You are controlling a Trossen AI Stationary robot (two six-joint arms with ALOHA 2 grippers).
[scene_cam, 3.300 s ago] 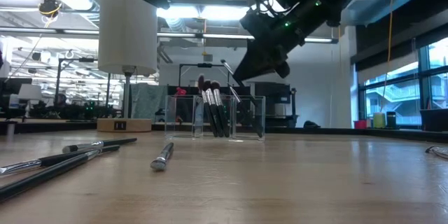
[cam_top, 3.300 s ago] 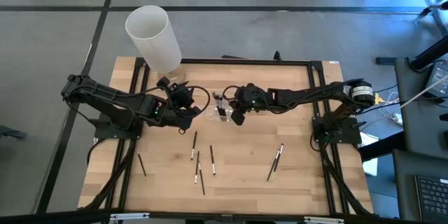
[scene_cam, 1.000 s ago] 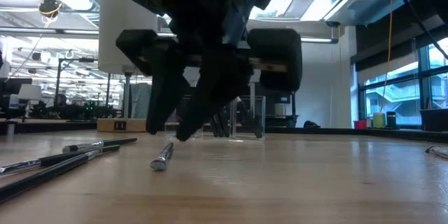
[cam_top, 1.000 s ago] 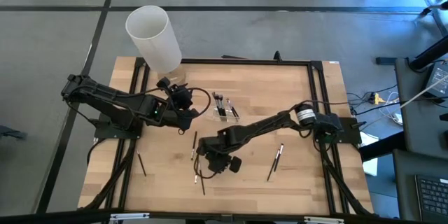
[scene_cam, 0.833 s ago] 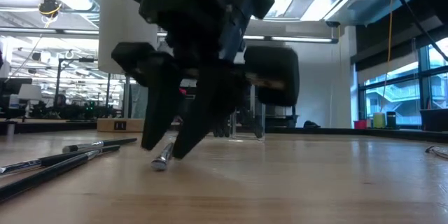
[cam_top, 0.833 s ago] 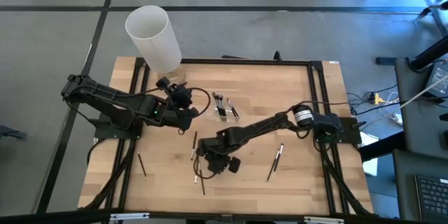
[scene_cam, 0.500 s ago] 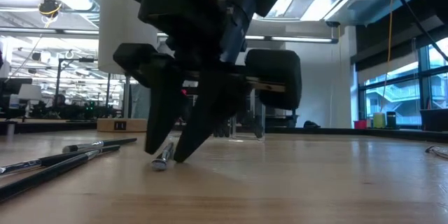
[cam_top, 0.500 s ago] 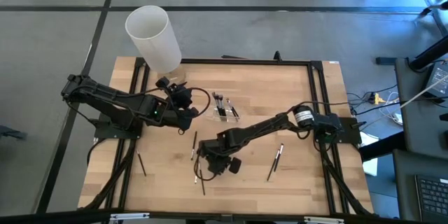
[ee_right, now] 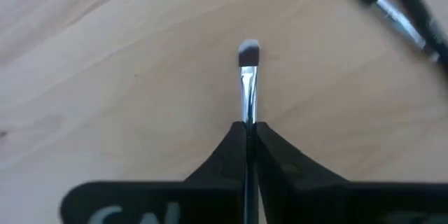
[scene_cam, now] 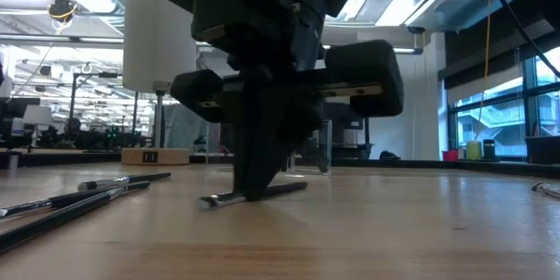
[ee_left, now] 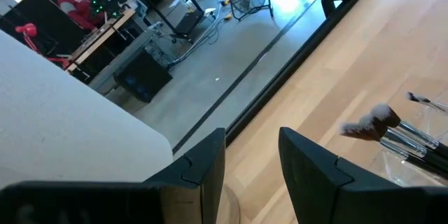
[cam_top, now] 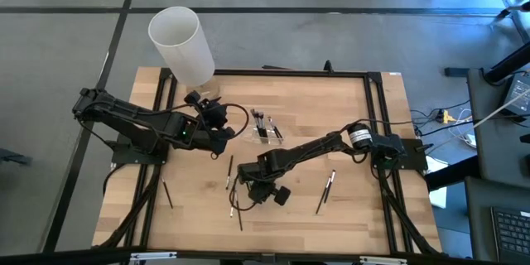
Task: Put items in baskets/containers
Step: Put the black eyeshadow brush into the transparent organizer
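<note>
Down at the front of the table (cam_top: 364, 116), the right gripper (ee_right: 248, 134) is pinched tight on a small silver-ferruled brush (ee_right: 248, 77), its bristle tip poking out past the fingers; in the low view the brush (scene_cam: 254, 194) lies flat on the wood, so the grasp looks freshly made, ready for lifting. Just beside it lie more loose brushes (cam_top: 233, 192), with another pair (cam_top: 327, 189) nearer the right arm's base. Farther back, the clear organizer (cam_top: 263, 129) already holds a few brushes upright. Near it waits the left gripper (ee_left: 252, 157), fingers partly apart and holding nothing, beside the tall white cylinder (cam_top: 180, 43). Beyond the pale wooden table stretches a bright workshop with benches and windows.
</note>
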